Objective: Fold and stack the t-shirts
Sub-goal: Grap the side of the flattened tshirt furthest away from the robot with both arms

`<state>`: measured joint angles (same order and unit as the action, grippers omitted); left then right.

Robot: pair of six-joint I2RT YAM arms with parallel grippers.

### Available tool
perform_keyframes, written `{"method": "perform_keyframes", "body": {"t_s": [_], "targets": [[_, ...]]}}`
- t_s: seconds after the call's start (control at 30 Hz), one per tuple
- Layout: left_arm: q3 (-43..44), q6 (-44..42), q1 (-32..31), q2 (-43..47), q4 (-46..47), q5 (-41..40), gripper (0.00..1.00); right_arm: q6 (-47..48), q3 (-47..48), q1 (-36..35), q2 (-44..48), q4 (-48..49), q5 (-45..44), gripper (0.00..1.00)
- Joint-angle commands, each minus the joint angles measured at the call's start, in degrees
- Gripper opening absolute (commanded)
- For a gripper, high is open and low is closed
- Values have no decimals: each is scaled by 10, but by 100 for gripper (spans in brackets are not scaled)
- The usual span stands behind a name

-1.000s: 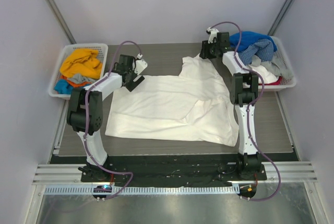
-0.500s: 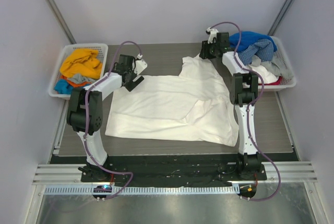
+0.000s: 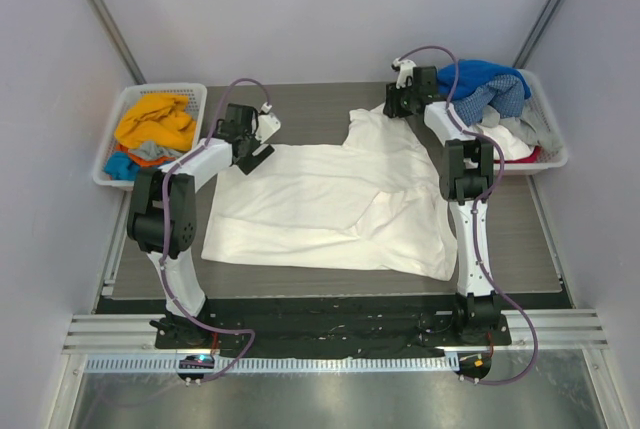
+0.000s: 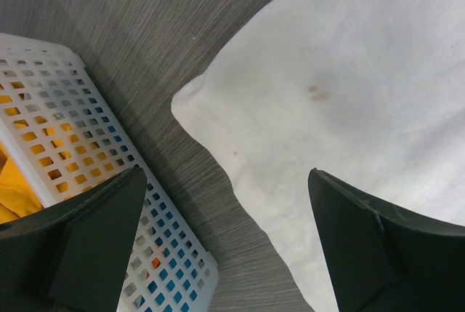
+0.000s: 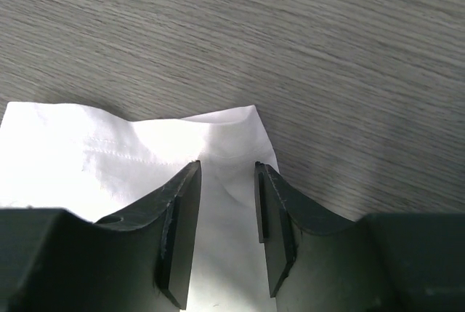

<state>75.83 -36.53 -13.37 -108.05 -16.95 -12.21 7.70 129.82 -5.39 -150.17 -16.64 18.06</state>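
Observation:
A large white t-shirt lies spread on the grey table, one sleeve reaching to the far right. My left gripper hovers over its far left corner, open and empty. In the left wrist view the wide-open gripper frames that corner of the shirt. My right gripper is at the far end of the sleeve. In the right wrist view the gripper is narrowly open, and the white sleeve cloth lies in a fold between its fingers. More shirts, orange and blue, lie in the baskets.
A white slatted basket with orange, blue and grey shirts stands at the far left, and shows close by in the left wrist view. A second basket with blue, checked, grey and white shirts stands at the far right, beside the right arm.
My right gripper has lowered slightly at the sleeve end. The left arm and the shirt have barely moved.

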Motion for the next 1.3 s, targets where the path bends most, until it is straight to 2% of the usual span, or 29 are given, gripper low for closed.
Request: {"method": "perform_keyframes", "body": {"t_s": [0.0, 0.1, 0.17, 0.2, 0.23, 0.27, 0.3, 0.57, 0.73, 1.03, 1.27], "targets": [[19, -9, 3, 14, 17, -4, 100, 27, -4, -3, 8, 8, -29, 42], [19, -13, 8, 9, 24, -5, 100, 31, -5, -2, 9, 4, -32, 35], [24, -9, 12, 3, 27, -3, 100, 31, -5, -3, 10, 0, -32, 28], [27, -7, 16, -1, 27, -1, 100, 31, -6, -3, 11, -1, -32, 23], [34, -3, 18, -5, 28, 1, 100, 30, -6, -3, 12, -3, -33, 9], [37, -1, 20, -7, 28, 3, 100, 28, -9, -2, 15, -3, -36, 2], [41, 1, 25, -8, 28, 4, 100, 26, -11, -3, 17, -4, -36, 1], [66, 18, 40, -16, 29, 17, 100, 26, -54, -2, 72, -5, -39, 1], [108, 24, 52, -54, 24, 32, 100, 33, -90, -3, 109, -8, -38, 1], [272, 66, 82, -170, -115, 135, 95, 46, -188, -3, 176, 6, -33, 1], [328, 63, 84, -222, -170, 133, 91, 70, -247, -2, 237, 26, -77, 1]]}}
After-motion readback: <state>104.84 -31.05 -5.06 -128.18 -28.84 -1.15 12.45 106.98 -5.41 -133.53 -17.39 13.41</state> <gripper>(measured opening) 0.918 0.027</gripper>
